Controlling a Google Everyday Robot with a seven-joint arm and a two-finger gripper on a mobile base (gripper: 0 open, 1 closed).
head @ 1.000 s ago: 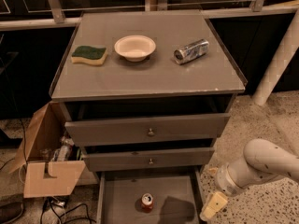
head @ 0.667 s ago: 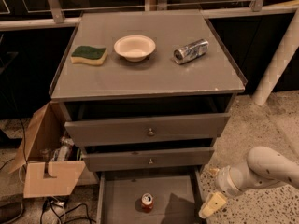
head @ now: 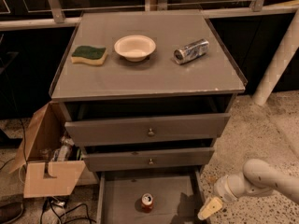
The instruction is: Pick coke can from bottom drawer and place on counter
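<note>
The coke can (head: 147,202) stands upright on the floor of the open bottom drawer (head: 121,195), near its middle. The counter (head: 140,76) is the flat grey top of the cabinet. My gripper (head: 210,208) is low at the drawer's right edge, to the right of the can and apart from it. Only one cream fingertip (head: 209,209) shows plainly. The white arm reaches in from the right.
On the counter lie a green-and-yellow sponge (head: 88,55), a white bowl (head: 135,47) and a silver can (head: 190,51) on its side. Two upper drawers (head: 148,130) with small knobs stand slightly open. An open cardboard box (head: 44,164) sits to the left on the floor.
The arm and gripper have moved lower beside the drawer. The can has not moved.
</note>
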